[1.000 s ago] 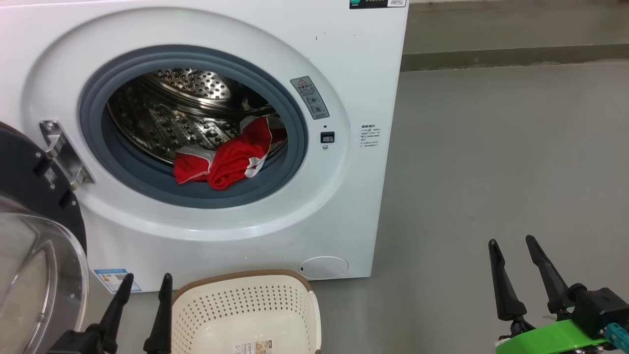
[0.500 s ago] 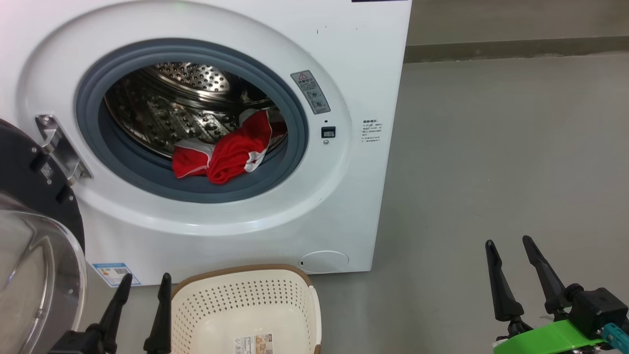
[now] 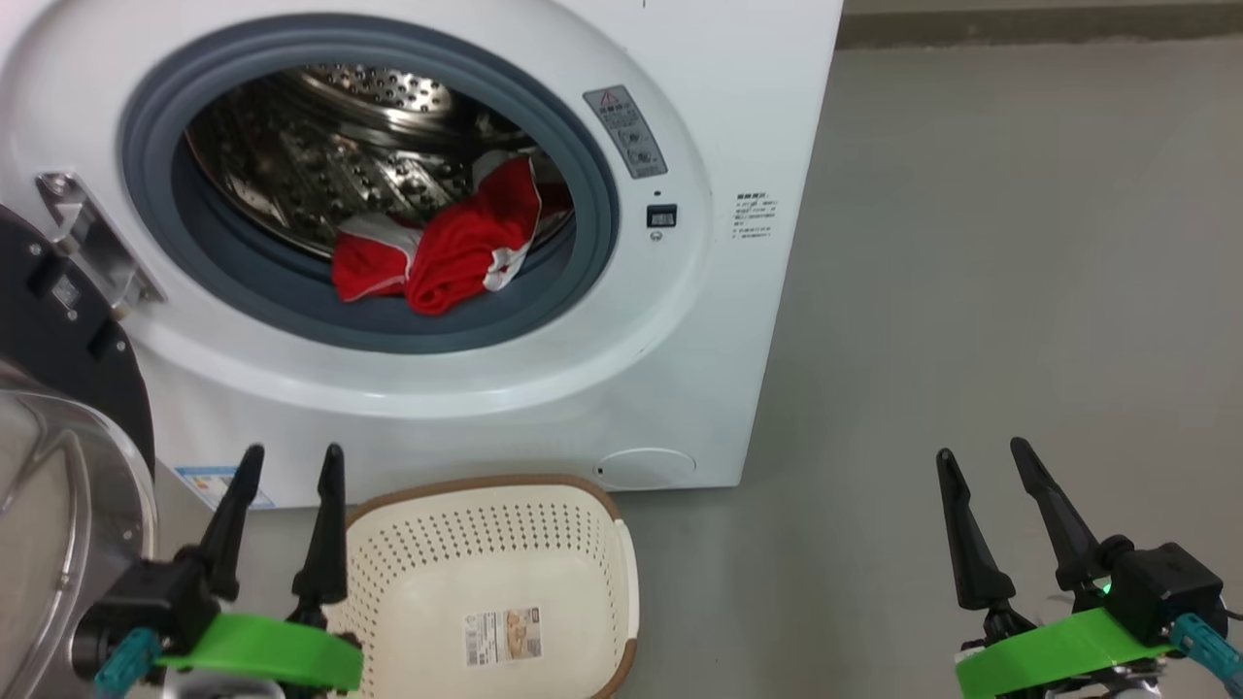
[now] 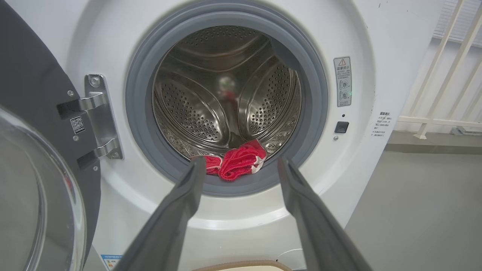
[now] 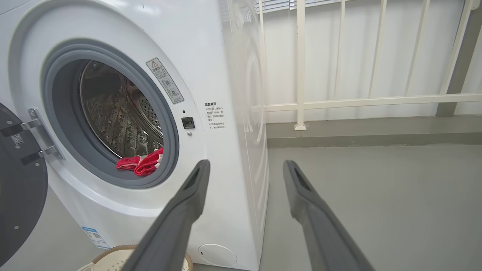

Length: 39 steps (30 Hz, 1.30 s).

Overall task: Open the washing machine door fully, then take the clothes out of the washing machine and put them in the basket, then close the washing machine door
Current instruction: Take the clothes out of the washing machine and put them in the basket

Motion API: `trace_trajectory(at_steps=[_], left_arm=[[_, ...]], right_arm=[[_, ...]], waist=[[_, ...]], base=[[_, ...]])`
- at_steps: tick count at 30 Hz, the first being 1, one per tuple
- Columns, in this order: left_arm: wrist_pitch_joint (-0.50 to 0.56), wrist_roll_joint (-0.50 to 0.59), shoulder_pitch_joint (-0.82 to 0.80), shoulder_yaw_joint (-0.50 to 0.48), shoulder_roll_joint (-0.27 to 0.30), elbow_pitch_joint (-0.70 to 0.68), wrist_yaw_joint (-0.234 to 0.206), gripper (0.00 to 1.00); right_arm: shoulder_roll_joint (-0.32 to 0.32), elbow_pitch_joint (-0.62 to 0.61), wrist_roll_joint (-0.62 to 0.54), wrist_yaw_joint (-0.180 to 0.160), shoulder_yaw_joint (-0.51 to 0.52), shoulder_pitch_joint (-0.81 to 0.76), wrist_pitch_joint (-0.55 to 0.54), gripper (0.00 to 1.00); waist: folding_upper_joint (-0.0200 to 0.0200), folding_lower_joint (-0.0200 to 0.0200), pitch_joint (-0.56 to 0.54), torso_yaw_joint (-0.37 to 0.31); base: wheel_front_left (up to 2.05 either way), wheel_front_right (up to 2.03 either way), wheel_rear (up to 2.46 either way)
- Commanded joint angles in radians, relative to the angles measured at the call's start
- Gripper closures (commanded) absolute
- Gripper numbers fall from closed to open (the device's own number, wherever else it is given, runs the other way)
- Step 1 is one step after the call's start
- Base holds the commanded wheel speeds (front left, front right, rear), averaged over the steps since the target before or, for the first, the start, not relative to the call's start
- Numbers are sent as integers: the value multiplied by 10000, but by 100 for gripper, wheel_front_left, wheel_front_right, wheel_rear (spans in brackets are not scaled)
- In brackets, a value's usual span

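Head view has shifted against the two earlier frames: the washing machine (image 3: 738, 116) now sits higher in it, and more of the basket (image 3: 486, 482) and of both arms comes in at the bottom. This is the camera dipping; the things themselves are unmoved. Washing machine door (image 3: 53, 340) hangs swung wide to the robot's left on its metal hinge (image 3: 83, 233), black rim and clear glass bowl at the left edge, same as before. Red clothes (image 3: 442, 257), white-trimmed, lie bunched low at the front of the perforated drum (image 3: 291, 165), partly over the grey seal (image 3: 146, 146), right of centre: same heap, same fold as a second ago. Basket stands on the grey floor (image 3: 971, 291) just in front of the machine, below the opening and left of the round white flap (image 3: 646, 468); a paper label (image 3: 501, 636) lies on its bottom. Left gripper (image 3: 293, 452) hovers just beside the basket's left rim, between it and the door, fingers spread wide, nothing between them; its green band (image 3: 262, 652) is newly in view. In the left wrist view its fingers frame the red clothes, short of the opening. Right gripper (image 3: 979, 449) hangs over bare floor well to the right of the machine, fingers likewise spread wide and empty, spacing unchanged. Right wrist view: machine's side panel, white railing (image 5: 301, 64) behind.
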State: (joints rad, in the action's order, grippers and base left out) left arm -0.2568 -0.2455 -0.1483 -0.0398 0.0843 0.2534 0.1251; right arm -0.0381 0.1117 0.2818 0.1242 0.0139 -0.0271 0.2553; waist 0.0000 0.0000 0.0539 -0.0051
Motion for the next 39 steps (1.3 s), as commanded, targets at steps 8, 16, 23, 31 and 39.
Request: trace_trajectory(at_steps=[8, 16, 23, 31, 39], left_arm=[[-49, 105, -1983, -254, 114, 282, 56, 0], [-49, 104, -3431, -196, 178, 843, 56, 0], [-49, 200, -4884, 123, 367, 1625, 56, 0], [-49, 409, -6664, -5, 718, 2797, 56, 0], [-49, 738, -8440, 28, 899, 4427, 49, 0]], right_arm=[[-122, -431, -143, 65, -415, 985, 65, 0], [-122, -468, -122, 65, -557, 1383, 65, 0], [-122, -505, -129, 65, -646, 1696, 65, 0], [-122, -499, -59, 65, -773, 2162, 65, 0], [-122, -448, 107, 65, -921, 2512, 65, 0]], waist=[[0, 0, 1474, 205], [0, 0, 2405, 182], [0, 0, 3220, 58], [0, 0, 4129, -201], [0, 0, 4867, -383]], base=[[0, 0, 0], [0, 0, 0], [0, 0, 0], [0, 0, 0], [0, 0, 0]])
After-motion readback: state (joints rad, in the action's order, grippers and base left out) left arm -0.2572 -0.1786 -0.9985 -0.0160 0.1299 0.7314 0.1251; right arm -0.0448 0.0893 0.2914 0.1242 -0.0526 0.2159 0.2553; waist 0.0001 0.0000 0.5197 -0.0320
